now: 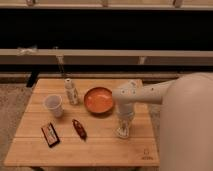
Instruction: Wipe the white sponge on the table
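The light-brown slatted wooden table (100,145) fills the lower middle of the camera view. My white arm reaches in from the right and bends down to the table's right half. My gripper (123,131) points straight down and presses on the table top. A small off-white block, the white sponge (122,133), shows under the gripper tip, mostly hidden by it.
An orange bowl (98,100) sits just left of the arm. A small white bottle (71,91) and a clear plastic cup (53,105) stand at the left. A dark red oblong item (78,128) and a flat dark packet (50,134) lie near the front left. A dark bench runs behind the table.
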You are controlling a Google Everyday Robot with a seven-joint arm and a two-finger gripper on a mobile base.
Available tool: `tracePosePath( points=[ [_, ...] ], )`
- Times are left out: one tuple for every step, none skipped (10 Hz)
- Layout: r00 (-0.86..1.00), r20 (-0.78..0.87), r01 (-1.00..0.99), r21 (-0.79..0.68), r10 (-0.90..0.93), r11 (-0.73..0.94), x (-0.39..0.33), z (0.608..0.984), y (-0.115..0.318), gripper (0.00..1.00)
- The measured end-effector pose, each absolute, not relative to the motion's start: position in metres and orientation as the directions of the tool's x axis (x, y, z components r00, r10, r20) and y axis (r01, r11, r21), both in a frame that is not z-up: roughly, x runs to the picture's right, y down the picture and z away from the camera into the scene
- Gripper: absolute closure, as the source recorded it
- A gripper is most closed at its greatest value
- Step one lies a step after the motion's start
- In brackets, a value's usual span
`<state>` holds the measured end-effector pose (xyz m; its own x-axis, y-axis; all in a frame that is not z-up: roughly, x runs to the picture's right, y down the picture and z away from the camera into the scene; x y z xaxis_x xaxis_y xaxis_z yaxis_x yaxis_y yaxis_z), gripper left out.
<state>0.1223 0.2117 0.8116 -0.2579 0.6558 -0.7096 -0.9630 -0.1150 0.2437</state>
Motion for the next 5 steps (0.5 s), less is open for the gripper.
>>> tracePosePath(
  points=[
    [-0.265,-0.708,-0.961,0.251,0.655,-0.116,0.128,0.810,0.213,1.00],
    [-0.271,-0.708,-0.959,0.258,0.652,-0.119,0.131,0.807,0.214,1.00],
    [-0.275,-0.710,-0.958,0.262,0.648,-0.119,0.133,0.805,0.217,1.00],
    [-0.285,-0.715,-0.954,0.273,0.639,-0.120,0.138,0.799,0.223,1.00],
    [-0.289,-0.719,-0.953,0.278,0.632,-0.119,0.140,0.796,0.227,1.00]
  ],
)
